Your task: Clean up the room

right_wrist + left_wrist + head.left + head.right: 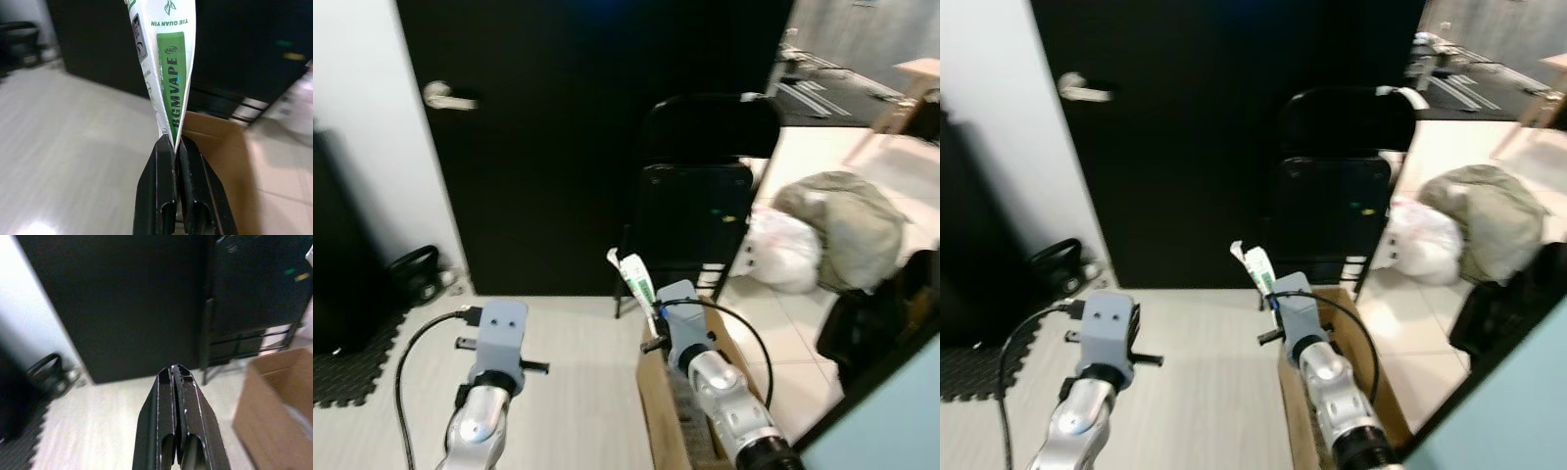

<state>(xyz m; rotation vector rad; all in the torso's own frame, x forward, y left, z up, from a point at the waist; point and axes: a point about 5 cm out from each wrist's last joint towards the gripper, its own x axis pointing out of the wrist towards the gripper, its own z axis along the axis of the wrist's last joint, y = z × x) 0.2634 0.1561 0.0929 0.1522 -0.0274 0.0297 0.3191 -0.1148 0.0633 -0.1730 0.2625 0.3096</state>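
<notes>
My right gripper (174, 139) is shut on a white and green packet (166, 58), which sticks up from its fingertips. In the left eye view the packet (636, 279) is held above the far end of an open cardboard box (656, 392) on the floor. The box's brown wall (215, 132) lies just beyond the right fingers. My left gripper (174, 371) is shut with nothing in it, held over the pale floor to the left of the box (274, 401).
A black folding chair (700, 196) stands just behind the box, against a black door (548, 127). White and olive bags (822, 235) lie on the tiles at the right. A black mat (352, 362) and dark gear sit at the left wall.
</notes>
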